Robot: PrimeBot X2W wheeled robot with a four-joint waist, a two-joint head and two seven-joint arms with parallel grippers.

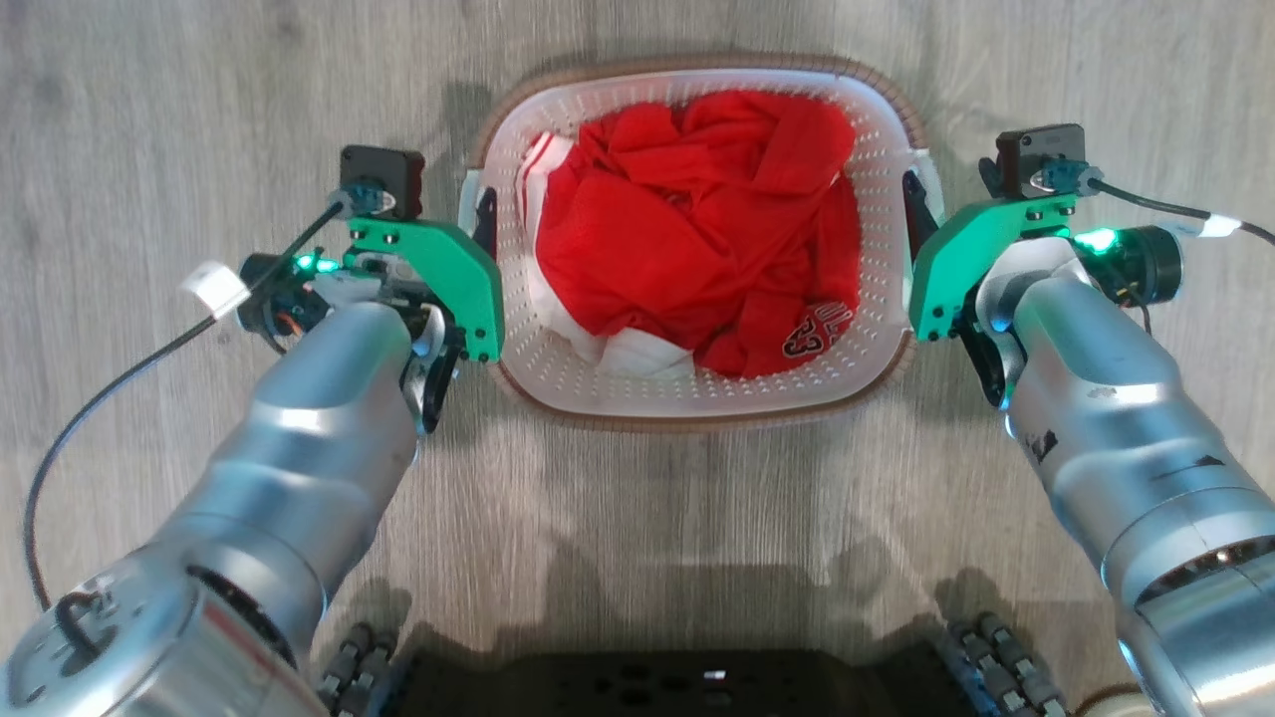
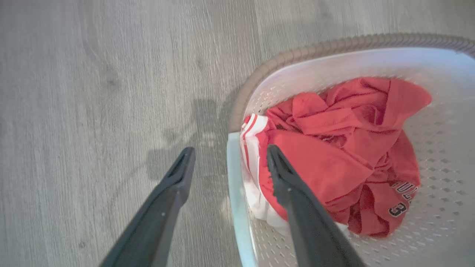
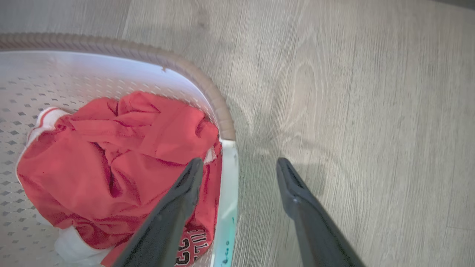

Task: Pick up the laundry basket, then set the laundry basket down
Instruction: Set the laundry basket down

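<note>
The laundry basket (image 1: 618, 383), white and perforated with a brown woven rim, sits on the floor between my two arms in the head view. Red and white clothes (image 1: 697, 219) fill it. My left gripper (image 1: 476, 211) is open and straddles the basket's left handle (image 2: 234, 178): one finger is inside over the clothes, the other outside over the floor. My right gripper (image 1: 924, 204) is open and straddles the right handle (image 3: 228, 193) the same way. In the wrist views the left gripper (image 2: 229, 149) and right gripper (image 3: 239, 161) have wide gaps, touching nothing.
Grey wood-plank floor (image 1: 199, 100) surrounds the basket on all sides. My dark base (image 1: 677, 682) and its wheels (image 1: 996, 647) lie along the bottom edge of the head view. Black cables trail from both wrists, the left one (image 1: 110, 388) looping outward.
</note>
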